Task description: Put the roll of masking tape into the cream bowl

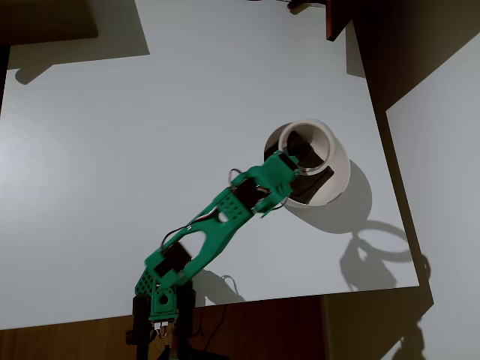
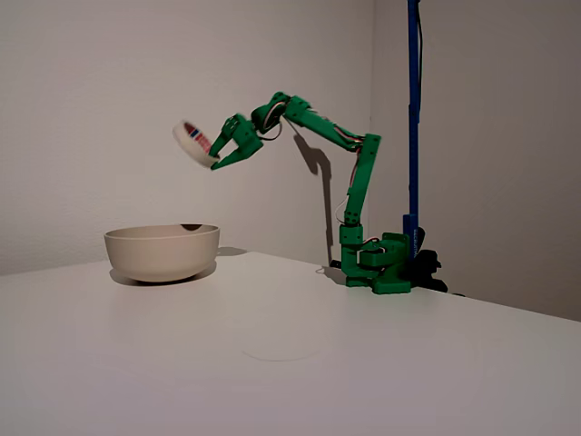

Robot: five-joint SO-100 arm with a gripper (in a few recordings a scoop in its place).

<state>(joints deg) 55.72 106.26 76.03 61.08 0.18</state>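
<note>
My green gripper is shut on the roll of masking tape, a cream-white ring held tilted high in the air. The roll hangs well above the cream bowl, over its right half in the fixed view. The bowl stands on the white table, and a bit of dark cloth shows at its rim from the side. From overhead, the roll of masking tape looks large and overlaps the cream bowl beneath it. The gripper reaches in from the lower left, and a dark cloth hides much of the bowl's inside.
The arm's base stands at the table's edge, next to a blue upright pole. The white table has open surface to the left of the bowl in the overhead view. Its right edge runs close to the bowl.
</note>
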